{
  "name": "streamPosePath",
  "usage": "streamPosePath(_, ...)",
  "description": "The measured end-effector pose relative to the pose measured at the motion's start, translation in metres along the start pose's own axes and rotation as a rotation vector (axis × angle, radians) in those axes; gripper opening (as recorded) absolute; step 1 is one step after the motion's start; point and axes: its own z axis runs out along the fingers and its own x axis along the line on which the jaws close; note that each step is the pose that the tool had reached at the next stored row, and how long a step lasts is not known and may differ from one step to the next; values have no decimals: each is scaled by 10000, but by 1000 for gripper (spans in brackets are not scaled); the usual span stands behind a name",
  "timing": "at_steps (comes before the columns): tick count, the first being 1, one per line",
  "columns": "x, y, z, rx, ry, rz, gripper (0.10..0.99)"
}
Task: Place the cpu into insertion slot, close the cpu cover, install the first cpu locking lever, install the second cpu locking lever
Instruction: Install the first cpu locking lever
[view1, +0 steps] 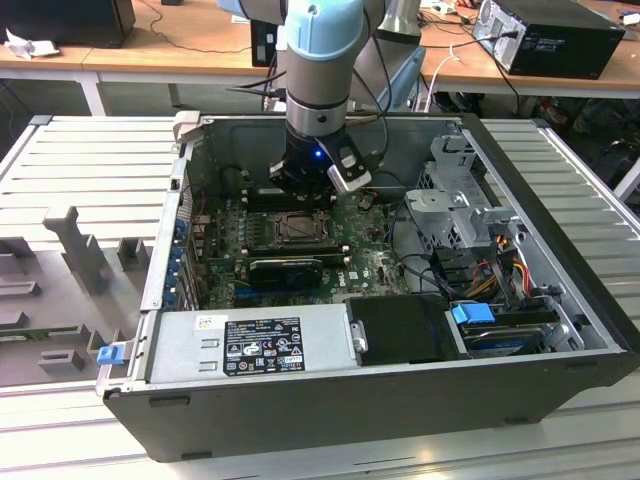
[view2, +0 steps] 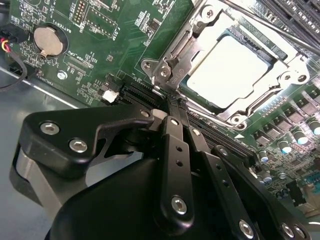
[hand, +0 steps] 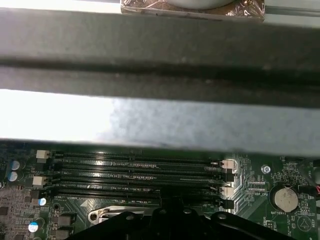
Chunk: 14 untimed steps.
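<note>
- Wooden desks strewn with cables line the back of the workshop, where an open computer case lies on its side on a ribbed grey bench.
- Inside the case, a green motherboard faces up, with a power supply at its six o'clock and a metal drive cage at its three o'clock in the exterior view.
- A blue-and-grey robot arm reaches straight down, its gripper low over the board, just at twelve o'clock of the insertion slot in the exterior view.
- Seen in the second wrist view, the cpu already sits in the socket, its pale face showing through the cut-out of the cpu cover, which appears folded down over it.
- Black fingers are drawn together to a narrow tip that meets a thin locking lever at the corner of the frame; whether they pinch it or merely press on it cannot be told.
- Long memory slots and a coin battery show in the first wrist view.
- By the look of it, the chip is light, stiff and fragile, best handled by its edges; the wire lever looks springy and slippery, likeliest to be caught near its free end.
</note>
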Motion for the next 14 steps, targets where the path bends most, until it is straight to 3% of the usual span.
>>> streamPosePath(9, -2, -2, 21, 281, 12, -5, 106)
streamPosePath(14, -2, 6, 24, 265, 20, -4, 106)
